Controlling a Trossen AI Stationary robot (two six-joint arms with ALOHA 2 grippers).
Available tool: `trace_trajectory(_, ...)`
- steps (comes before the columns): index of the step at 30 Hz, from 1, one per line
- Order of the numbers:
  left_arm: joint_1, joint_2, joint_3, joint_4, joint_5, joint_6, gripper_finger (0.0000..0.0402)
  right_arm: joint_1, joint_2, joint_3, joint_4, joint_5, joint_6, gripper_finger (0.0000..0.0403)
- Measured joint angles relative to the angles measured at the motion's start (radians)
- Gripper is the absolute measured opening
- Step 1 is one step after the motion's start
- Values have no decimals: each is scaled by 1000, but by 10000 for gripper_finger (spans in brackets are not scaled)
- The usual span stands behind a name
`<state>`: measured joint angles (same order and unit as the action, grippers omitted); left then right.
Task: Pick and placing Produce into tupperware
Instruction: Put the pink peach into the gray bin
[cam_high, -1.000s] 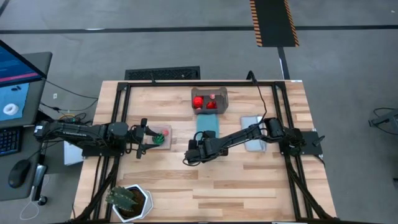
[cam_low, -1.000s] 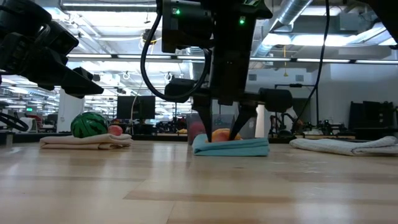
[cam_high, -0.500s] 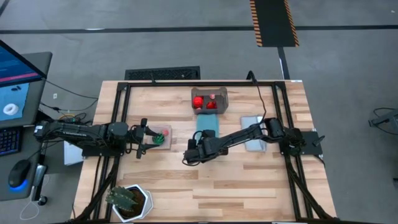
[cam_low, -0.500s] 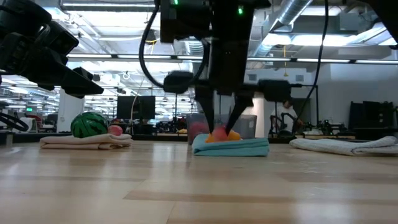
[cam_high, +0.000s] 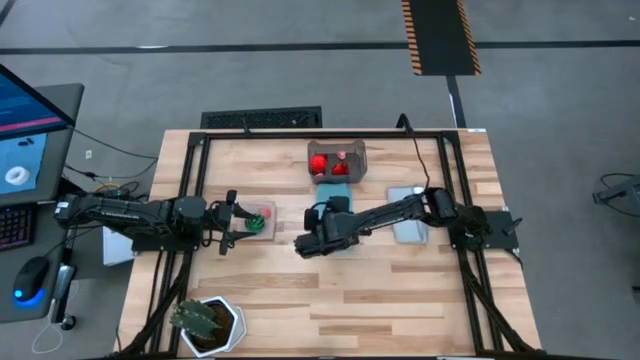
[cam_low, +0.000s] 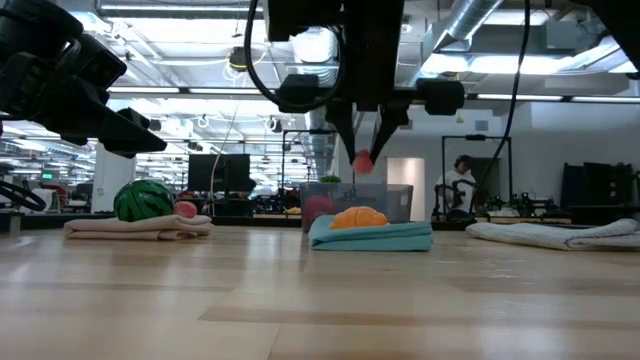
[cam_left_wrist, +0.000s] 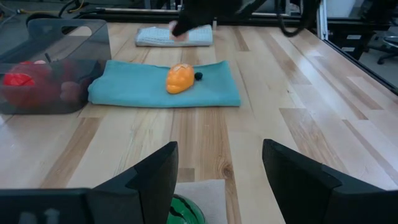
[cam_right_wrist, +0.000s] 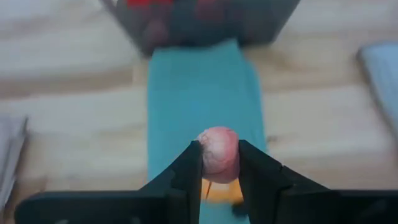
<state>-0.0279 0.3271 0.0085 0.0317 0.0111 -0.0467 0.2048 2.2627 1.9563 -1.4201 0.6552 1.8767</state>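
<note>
Pink, rounded toy produce piece (cam_right_wrist: 218, 155) sits pinched in the right gripper (cam_right_wrist: 219, 163) above the blue mat (cam_right_wrist: 202, 99).

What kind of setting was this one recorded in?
Most likely a large open robotics lab or workshop. The low view shows exposed ceiling ducts with strip lights, monitors and a person working behind; the high view shows a framed wooden table beside a computer screen.

Right gripper (cam_right_wrist: 219, 163) lifted pink produce (cam_right_wrist: 219, 154).
</note>
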Motion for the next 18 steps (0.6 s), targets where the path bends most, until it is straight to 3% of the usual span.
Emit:
trace_trajectory(5, 0, 0, 0, 0, 0, 0, 224, -57, 0, 6, -52, 57, -6, 114)
trace_trajectory(18, 0, 0, 0, 0, 0, 0, 224, -258, 0, 106, -45, 110, -277, 129)
